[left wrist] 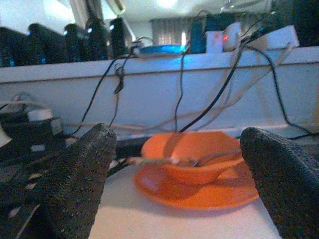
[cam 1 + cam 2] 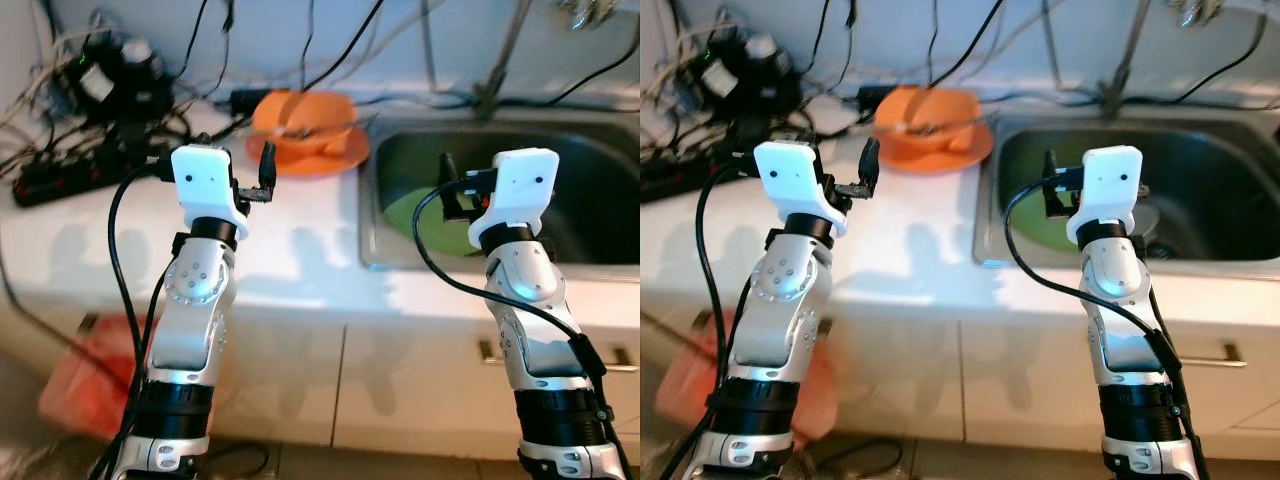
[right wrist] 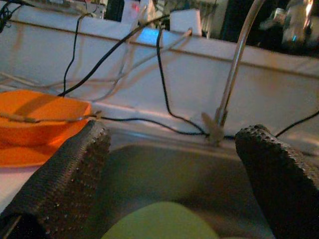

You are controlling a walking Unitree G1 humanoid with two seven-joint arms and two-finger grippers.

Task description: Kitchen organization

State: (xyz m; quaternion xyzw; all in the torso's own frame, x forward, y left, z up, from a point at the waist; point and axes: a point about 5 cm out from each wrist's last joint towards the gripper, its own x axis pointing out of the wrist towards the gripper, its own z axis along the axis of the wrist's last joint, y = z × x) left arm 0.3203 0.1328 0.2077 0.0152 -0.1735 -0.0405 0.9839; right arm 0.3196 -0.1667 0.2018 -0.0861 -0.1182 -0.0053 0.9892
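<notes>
White counter (image 2: 300, 250) – pale cabinets (image 2: 400, 380) beneath

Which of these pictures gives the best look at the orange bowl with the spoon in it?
The left wrist view: the orange bowl sits centred between the open left gripper fingers, on its orange plate, spoon across the rim. Both eye views show it from above, smaller, on the counter beside the sink. The right wrist view catches one edge.
</notes>
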